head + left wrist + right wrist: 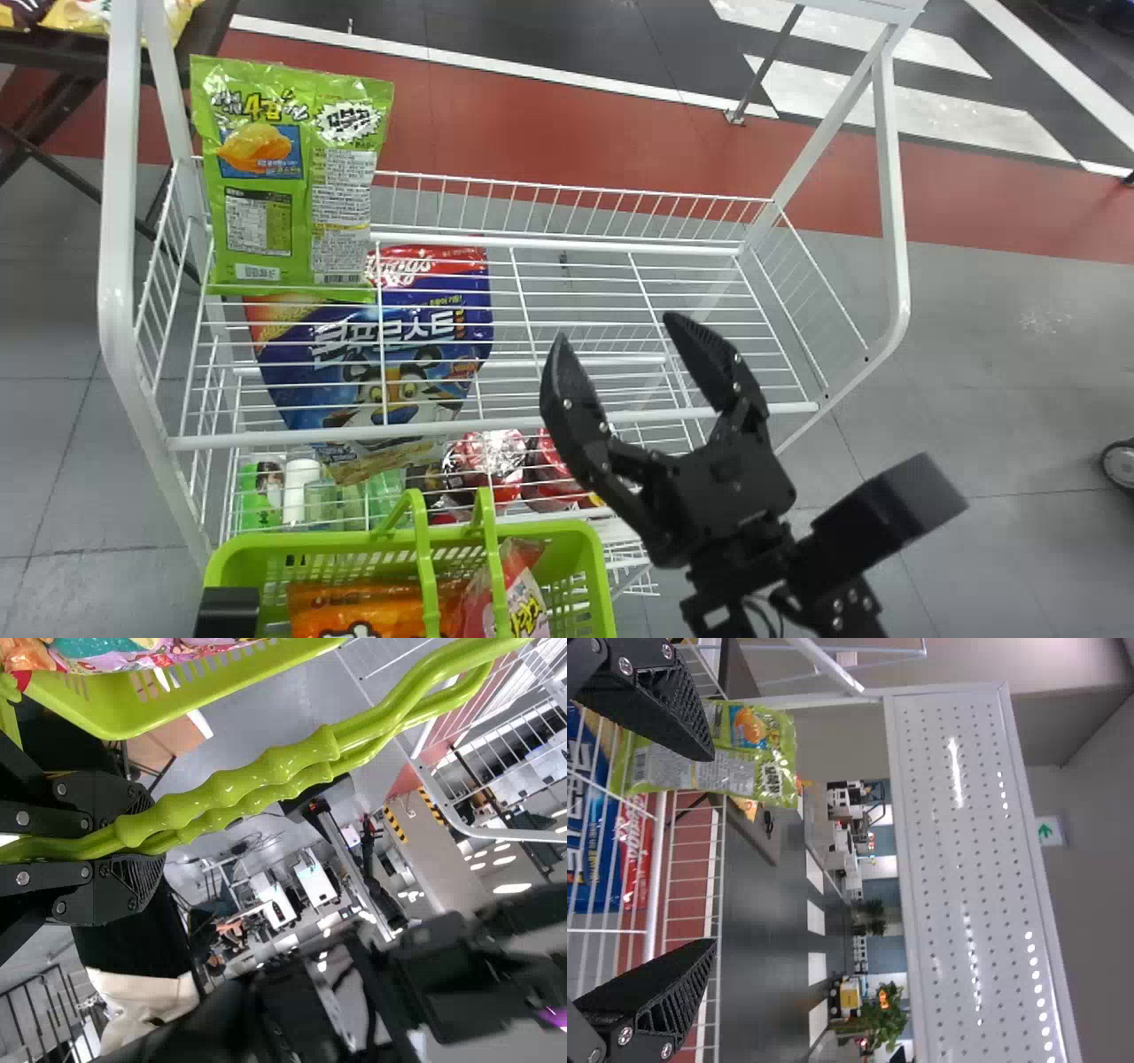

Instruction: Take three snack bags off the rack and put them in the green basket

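1. So the green snack bag (292, 177) is on the rack's (118, 266) top wire shelf, standing pretty much upright in the back left corner.
2. There's also a blue cereal bag (381, 354) under that shelf; you can see it through the wires.
3. Lower down you've got some red, shiny packs (496, 461), just right of a few greenish containers (323, 501).
4. Right tool (618, 330) is over the front right part of the rack, fingers spread wide with nothing between them, well apart from the green bag.
5. Left tool (142, 840) is clamped on the handles (425, 567) of the green basket (580, 542).
6. Basket's right in front of the rack, with an orange bag (376, 607) and a pinkish-red one (523, 594) inside, side by side.
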You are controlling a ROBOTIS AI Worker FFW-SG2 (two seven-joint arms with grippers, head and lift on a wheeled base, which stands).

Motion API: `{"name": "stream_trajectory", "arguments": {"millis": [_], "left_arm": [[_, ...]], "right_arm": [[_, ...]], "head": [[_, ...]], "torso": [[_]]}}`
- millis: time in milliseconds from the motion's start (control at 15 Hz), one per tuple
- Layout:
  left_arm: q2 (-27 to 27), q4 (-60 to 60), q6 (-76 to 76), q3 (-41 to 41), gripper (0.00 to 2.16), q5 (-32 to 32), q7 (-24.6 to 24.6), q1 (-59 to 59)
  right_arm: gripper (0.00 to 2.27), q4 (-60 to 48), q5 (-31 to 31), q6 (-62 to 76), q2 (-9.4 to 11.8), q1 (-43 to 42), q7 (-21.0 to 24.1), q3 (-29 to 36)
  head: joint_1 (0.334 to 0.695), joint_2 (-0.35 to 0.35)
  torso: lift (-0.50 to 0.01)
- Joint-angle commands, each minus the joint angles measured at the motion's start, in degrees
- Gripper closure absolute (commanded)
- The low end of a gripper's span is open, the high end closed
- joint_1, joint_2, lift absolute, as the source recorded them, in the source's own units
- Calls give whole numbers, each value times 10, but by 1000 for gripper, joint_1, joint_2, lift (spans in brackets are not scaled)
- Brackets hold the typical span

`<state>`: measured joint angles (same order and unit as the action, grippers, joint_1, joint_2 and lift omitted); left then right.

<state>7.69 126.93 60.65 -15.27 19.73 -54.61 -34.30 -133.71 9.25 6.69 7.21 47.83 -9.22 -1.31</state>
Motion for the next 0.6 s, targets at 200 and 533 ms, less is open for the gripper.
{"name": "stream_trajectory", "arguments": {"millis": [200,533], "left_arm": [[2,-5,0,-1,1541,0,-6,-2],[2,-1,-11,3,1541,0,-11,-13]], "right_arm": [[66,24,5,20,-14,24,31,-4],[66,8,5,-35,-16,24,36,-11]], "head": [[695,-350],[695,-350]], "torso": [[-18],[-18]]}}
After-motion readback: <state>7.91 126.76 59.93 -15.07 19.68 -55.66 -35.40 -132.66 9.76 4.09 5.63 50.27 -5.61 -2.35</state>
